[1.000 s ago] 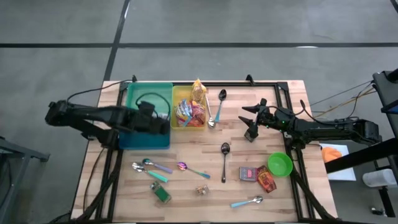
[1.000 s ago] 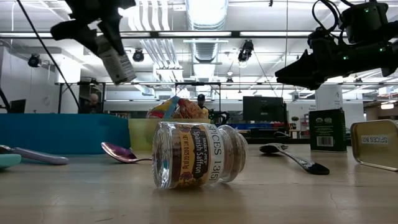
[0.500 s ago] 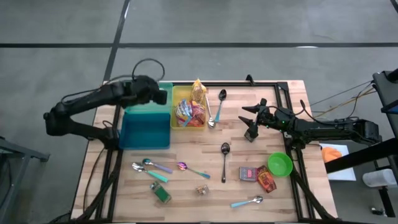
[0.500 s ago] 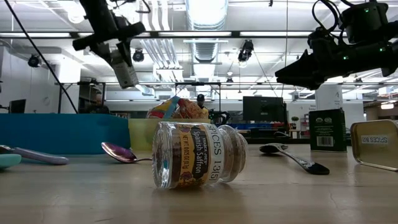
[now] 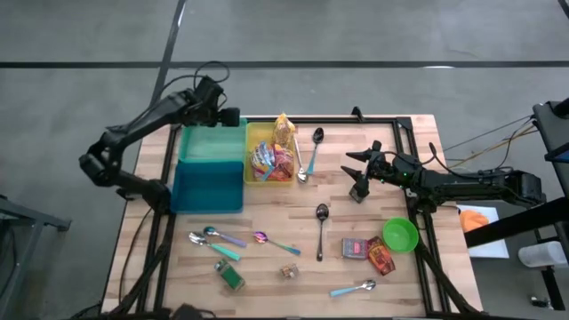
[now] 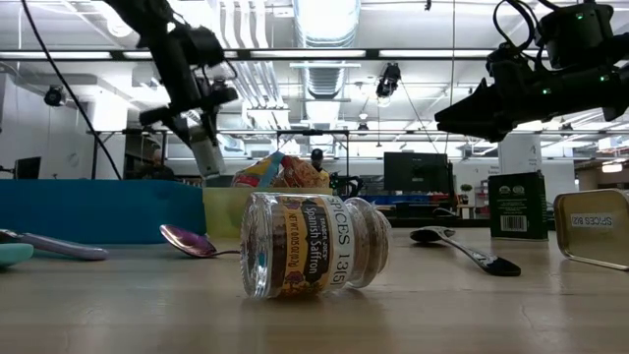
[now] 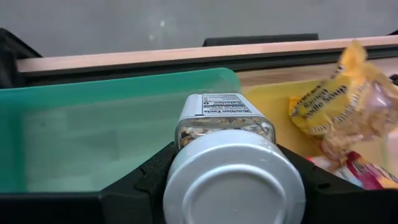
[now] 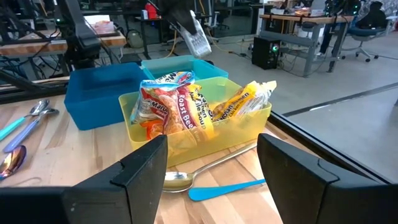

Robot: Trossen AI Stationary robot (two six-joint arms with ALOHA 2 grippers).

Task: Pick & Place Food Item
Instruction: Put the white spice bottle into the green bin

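Bright ceiling lights shine over the wooden counter (image 5: 293, 222), where the left gripper (image 7: 231, 186) has its jaws tight on a spice jar (image 7: 225, 130) above the teal bin (image 5: 212, 164), while the right gripper's (image 5: 358, 173) jaws wait open.

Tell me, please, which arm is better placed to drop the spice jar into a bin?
The left. Its gripper is shut on the spice jar, hanging over the far end of the teal bin beside the yellow bin. The right gripper hovers open and empty, away from both bins.
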